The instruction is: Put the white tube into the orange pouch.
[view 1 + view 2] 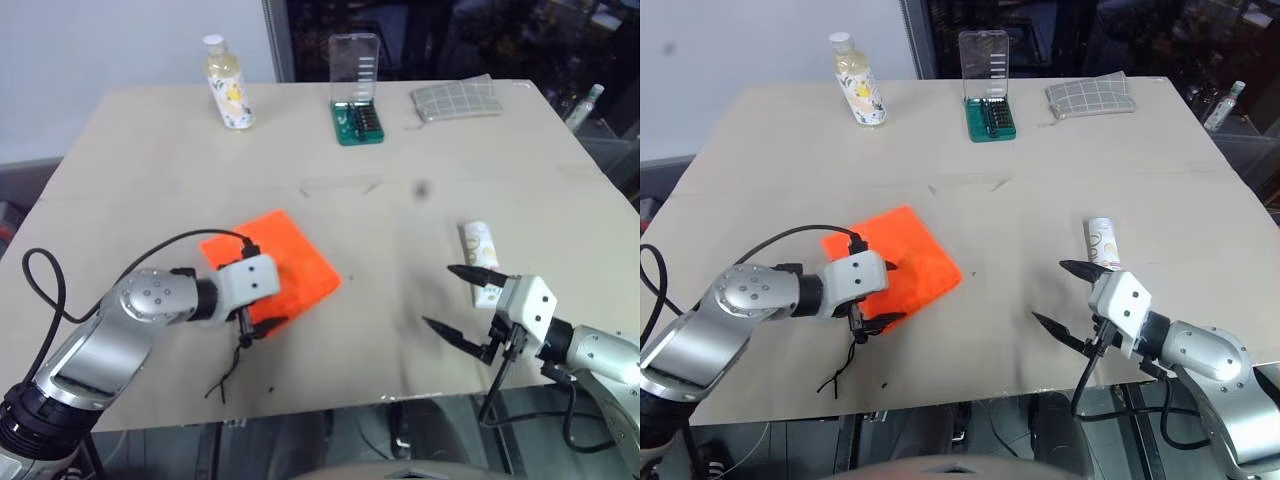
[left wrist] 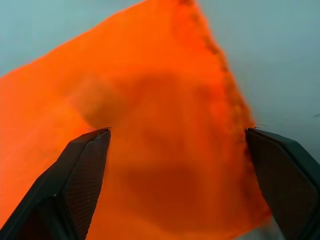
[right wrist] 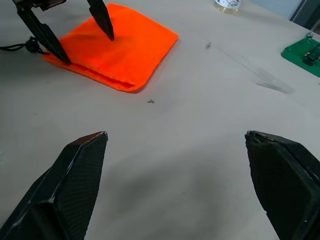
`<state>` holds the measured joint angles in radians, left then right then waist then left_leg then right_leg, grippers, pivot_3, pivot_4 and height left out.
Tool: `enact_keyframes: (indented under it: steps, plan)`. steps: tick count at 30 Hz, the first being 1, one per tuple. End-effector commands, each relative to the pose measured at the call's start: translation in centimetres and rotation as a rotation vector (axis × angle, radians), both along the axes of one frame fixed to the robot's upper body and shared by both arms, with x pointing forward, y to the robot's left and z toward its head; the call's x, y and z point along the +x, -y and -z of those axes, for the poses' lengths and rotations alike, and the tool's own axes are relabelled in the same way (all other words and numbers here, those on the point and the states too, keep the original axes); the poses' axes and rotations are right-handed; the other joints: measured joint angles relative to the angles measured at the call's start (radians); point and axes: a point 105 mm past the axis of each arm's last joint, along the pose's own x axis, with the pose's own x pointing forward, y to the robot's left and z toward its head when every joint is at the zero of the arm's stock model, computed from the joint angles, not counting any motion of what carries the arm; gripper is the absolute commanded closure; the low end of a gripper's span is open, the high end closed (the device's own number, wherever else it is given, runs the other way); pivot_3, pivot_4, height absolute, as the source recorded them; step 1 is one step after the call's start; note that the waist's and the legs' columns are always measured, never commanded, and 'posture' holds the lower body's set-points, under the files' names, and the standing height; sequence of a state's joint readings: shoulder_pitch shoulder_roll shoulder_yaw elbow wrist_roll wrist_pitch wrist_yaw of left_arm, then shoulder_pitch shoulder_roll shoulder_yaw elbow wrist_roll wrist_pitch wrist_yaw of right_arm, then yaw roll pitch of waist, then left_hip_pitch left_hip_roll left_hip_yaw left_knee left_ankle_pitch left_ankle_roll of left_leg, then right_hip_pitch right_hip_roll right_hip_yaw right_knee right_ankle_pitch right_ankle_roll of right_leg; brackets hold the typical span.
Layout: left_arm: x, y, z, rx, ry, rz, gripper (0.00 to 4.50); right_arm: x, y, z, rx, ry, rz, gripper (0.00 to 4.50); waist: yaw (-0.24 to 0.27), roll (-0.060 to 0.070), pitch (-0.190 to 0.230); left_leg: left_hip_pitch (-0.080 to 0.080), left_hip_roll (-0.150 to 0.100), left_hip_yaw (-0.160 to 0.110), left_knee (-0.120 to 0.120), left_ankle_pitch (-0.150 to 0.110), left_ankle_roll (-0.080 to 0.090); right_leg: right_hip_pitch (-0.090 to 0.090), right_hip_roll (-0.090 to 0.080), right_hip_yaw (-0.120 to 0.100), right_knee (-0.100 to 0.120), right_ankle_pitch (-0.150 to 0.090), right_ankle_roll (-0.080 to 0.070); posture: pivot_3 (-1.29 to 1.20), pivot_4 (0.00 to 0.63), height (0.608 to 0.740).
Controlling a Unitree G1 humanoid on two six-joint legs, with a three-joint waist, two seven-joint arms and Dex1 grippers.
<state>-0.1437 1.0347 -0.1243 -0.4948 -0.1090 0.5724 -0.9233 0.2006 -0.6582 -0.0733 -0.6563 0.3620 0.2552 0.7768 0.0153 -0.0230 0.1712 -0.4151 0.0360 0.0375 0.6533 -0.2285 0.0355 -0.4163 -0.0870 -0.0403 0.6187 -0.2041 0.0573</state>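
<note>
The white tube (image 1: 480,250) lies lengthwise away from the robot, just beyond the right gripper (image 1: 462,297), whose empty jaws gape wide, while the left gripper (image 1: 262,296), jaws equally wide and empty, hovers over the orange pouch (image 1: 290,262).

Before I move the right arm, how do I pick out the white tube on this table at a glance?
Start at the beige table and go to its right side, near the front edge. The white tube lies flat there, just beyond the open right end effector. It is flat and white with small printed marks, unlike the upright yellowish bottle at the far left edge.
</note>
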Motion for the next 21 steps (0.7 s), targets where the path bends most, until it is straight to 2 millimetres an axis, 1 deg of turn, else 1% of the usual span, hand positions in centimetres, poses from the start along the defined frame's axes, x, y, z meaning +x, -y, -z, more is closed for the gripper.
enact_keyframes:
  steps: [1,3,6,8,10,13,16,17,20,21]
  plan:
    - [0.2,-0.1,-0.1,0.023,0.052,0.014,0.08,-0.4,-0.5,-1.1,0.01,0.052,-0.019,0.04,0.0,0.0,0.0,0.0,0.0,0.0,0.0,0.0,0.0,0.0,0.0,0.0,0.0,0.0,0.0,0.0,0.15,0.74]
    - [0.2,-0.5,0.7,0.046,0.061,0.023,0.08,-0.4,-0.5,-1.2,0.011,0.053,-0.018,0.04,0.0,0.0,0.0,0.0,0.0,0.001,0.0,0.0,0.0,0.0,0.0,0.001,0.0,0.0,0.0,0.0,0.15,0.74]
    - [0.2,-0.8,1.0,0.05,0.071,0.029,0.08,-0.3,-0.5,-1.3,0.012,0.054,-0.018,0.04,0.001,0.0,-0.001,0.001,0.001,0.001,0.0,0.0,0.0,0.0,0.0,0.001,0.0,0.0,0.0,0.0,0.15,0.74]
    - [0.4,-0.8,1.3,0.026,0.07,0.029,0.6,-0.3,-0.6,-1.4,0.013,0.056,-0.018,0.0,0.001,0.001,-0.001,0.001,0.001,0.001,0.0,0.0,0.0,0.0,0.0,0.001,0.001,0.0,0.0,0.0,0.15,0.74]
    - [0.4,-0.7,1.8,0.007,0.067,0.034,1.33,-0.3,-0.6,-1.4,0.013,0.055,-0.018,0.0,0.001,0.001,-0.001,0.002,0.001,0.002,0.0,0.0,0.0,0.0,0.0,0.001,0.001,0.0,0.0,0.0,0.15,0.74]
    - [0.5,-0.2,2.0,-0.062,0.032,0.024,2.73,-0.2,-0.6,-1.3,0.015,0.048,-0.016,0.0,0.002,0.001,-0.002,0.002,0.001,0.002,0.0,0.0,0.0,0.0,0.0,0.001,0.002,0.0,0.0,0.0,0.15,0.74]
    - [0.6,0.1,2.1,-0.111,-0.006,0.017,4.25,-0.1,-0.6,-1.2,0.019,0.037,-0.014,0.0,0.002,0.001,-0.002,0.002,0.001,0.002,0.001,0.0,0.0,0.0,0.0,0.001,0.002,0.0,0.0,0.0,0.15,0.74]
    - [0.7,0.1,2.1,-0.131,-0.021,0.009,4.45,0.0,-0.6,-1.1,0.02,0.031,-0.012,0.0,0.002,0.001,-0.002,0.002,0.001,0.002,0.001,0.0,0.0,0.0,0.0,0.001,0.002,0.0,0.0,0.0,0.15,0.74]
    - [1.0,0.3,1.4,-0.237,-0.077,-0.029,4.45,0.1,-0.5,-1.0,0.033,0.01,0.008,0.0,0.002,0.001,-0.002,0.002,0.001,0.002,0.001,0.0,0.0,0.0,0.0,0.001,0.002,0.0,0.0,0.0,0.15,0.74]
    - [0.9,0.5,0.7,-0.307,-0.11,-0.034,4.45,0.3,-0.3,-0.9,0.026,0.006,0.034,0.0,0.002,0.001,-0.002,0.001,0.001,0.002,0.001,0.0,0.0,0.0,0.0,0.001,0.002,0.0,0.0,0.0,0.15,0.74]
